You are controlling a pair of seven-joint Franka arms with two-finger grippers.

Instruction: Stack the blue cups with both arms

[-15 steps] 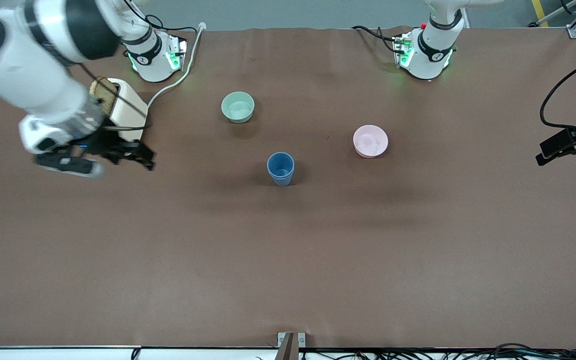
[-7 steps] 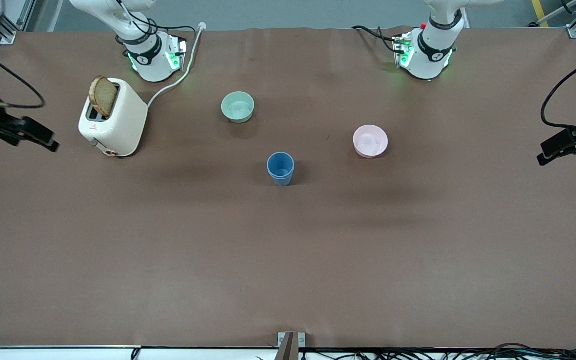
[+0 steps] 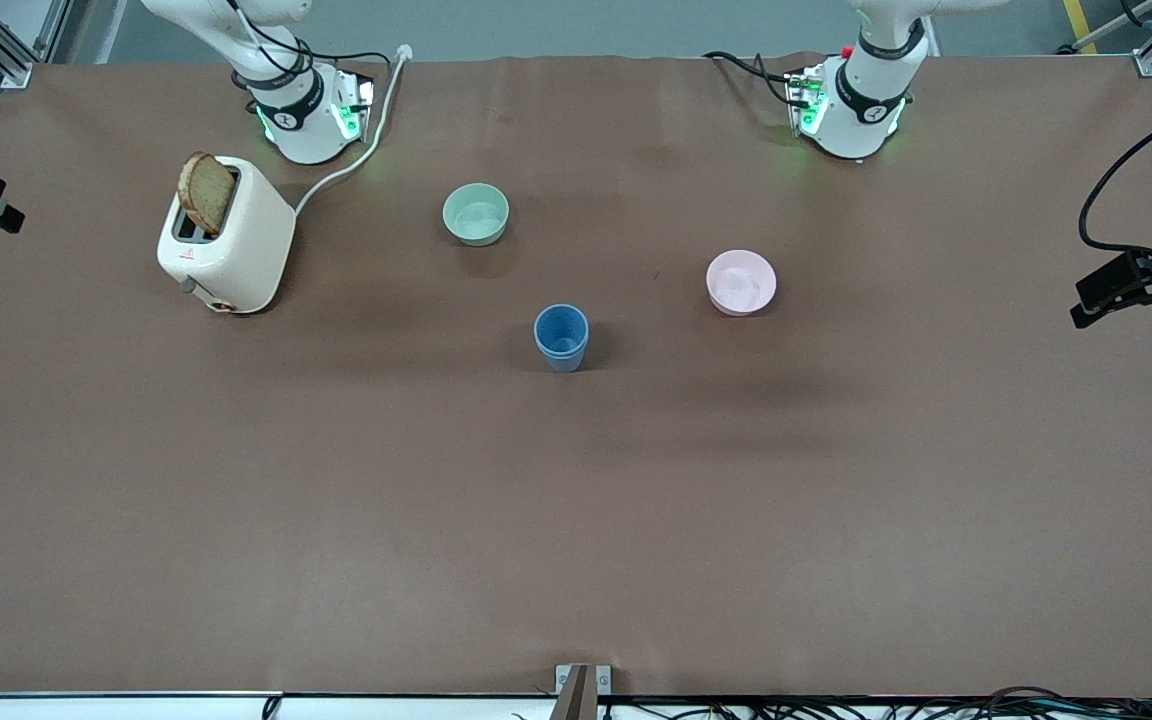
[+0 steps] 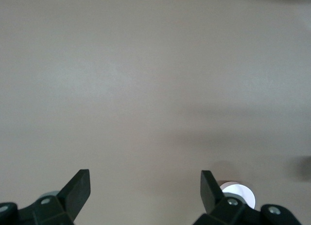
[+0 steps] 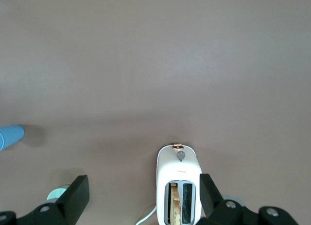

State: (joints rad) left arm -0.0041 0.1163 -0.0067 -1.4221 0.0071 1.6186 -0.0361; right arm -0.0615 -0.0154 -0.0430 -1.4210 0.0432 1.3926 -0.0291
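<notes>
- One blue cup stack (image 3: 561, 337) stands on the surface (image 3: 576, 520); how many cups are nested in it cannot be told.
- Two bowls: a pale green bowl (image 3: 476, 213) and a pink bowl (image 3: 741, 282).
- One white toaster (image 3: 226, 235), with one slice of toast (image 3: 206, 192) in it.

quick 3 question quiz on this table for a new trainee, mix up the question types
1. True or false: the bread slice lies flat on the table.
2. Which is nearest the front camera? A green bowl, B blue cup, C pink bowl.
3. Fill in: the left pincer, at the table's edge at the left arm's end, and the right pincer, at the edge at the right arm's end, both stand ____.

Key: 1 false, the bread slice stands in the toaster. 2 B, the blue cup. 3 open.
</notes>
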